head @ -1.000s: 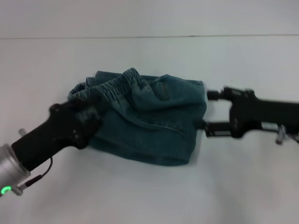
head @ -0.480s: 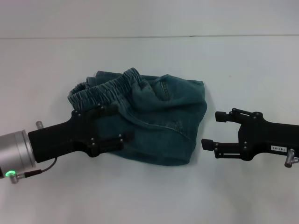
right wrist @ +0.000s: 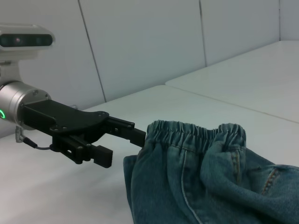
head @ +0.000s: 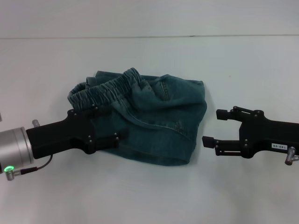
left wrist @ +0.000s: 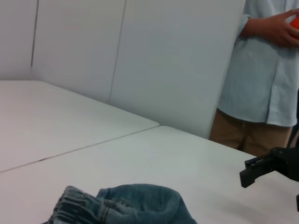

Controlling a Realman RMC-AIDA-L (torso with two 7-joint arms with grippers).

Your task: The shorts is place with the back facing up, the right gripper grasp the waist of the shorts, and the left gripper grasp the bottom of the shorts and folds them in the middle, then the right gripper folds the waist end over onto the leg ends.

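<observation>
Here, the folded denim shorts [head: 145, 116] lie bunched in the middle of the white table [head: 149, 196], elastic waistband toward the far left edge of the heap. The left tool [head: 114, 122] sits at the garment's near-left side, its fingers spread over the fabric and gripping nothing. The right tool [head: 212, 127] hovers just beside the shorts' right edge, fingers apart and empty. A person [left wrist: 264, 79] stands beyond the table.
</observation>
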